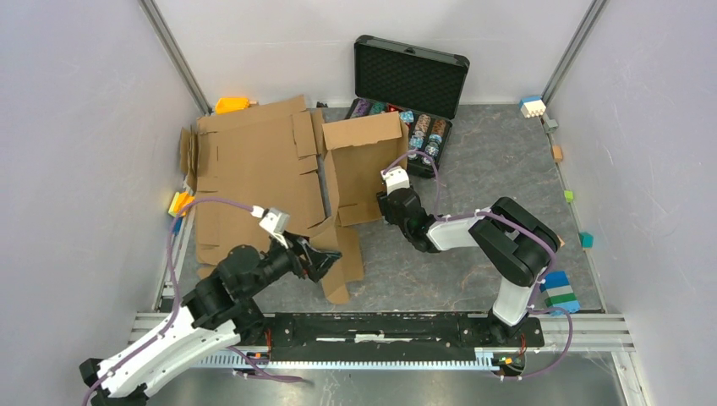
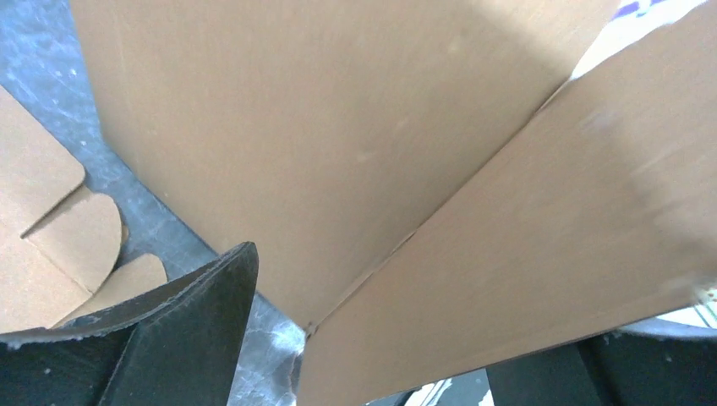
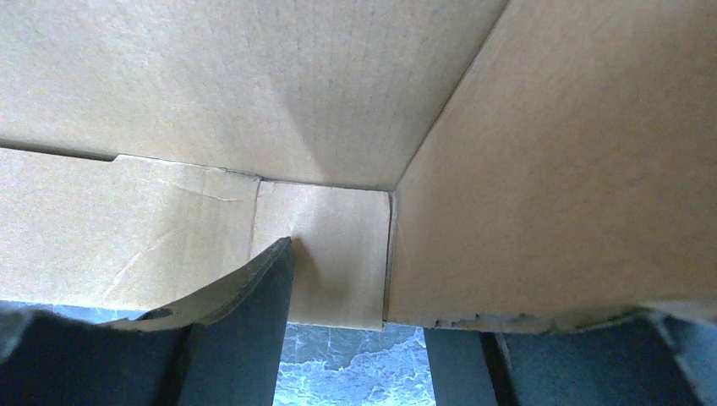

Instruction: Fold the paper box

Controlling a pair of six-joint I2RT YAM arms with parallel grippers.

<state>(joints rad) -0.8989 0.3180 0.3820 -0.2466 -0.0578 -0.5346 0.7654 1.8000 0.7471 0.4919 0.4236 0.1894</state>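
Top external view: the box (image 1: 270,169) lies mostly flat on the rear-left part of the worktop (image 1: 507,178). Its long axis runs from the left edge toward the middle, and one end section stands raised near the worktop's centre. A loose flap trails from that section toward the near edge.

The left gripper (image 1: 325,258) sits at this flap. Its wrist view shows the jaws wide, with the creased cardboard passing between them unpinched, so nothing is held.

The right gripper (image 1: 385,201) rests at the near right corner of the raised section. Its jaws are partly spread across an inner corner of cardboard, bare worktop shows in the gap, and no pinch is visible.

The near flap looks like the left arm's to lift, since it lies directly ahead of those jaws. The right arm is placed to brace the upright wall.
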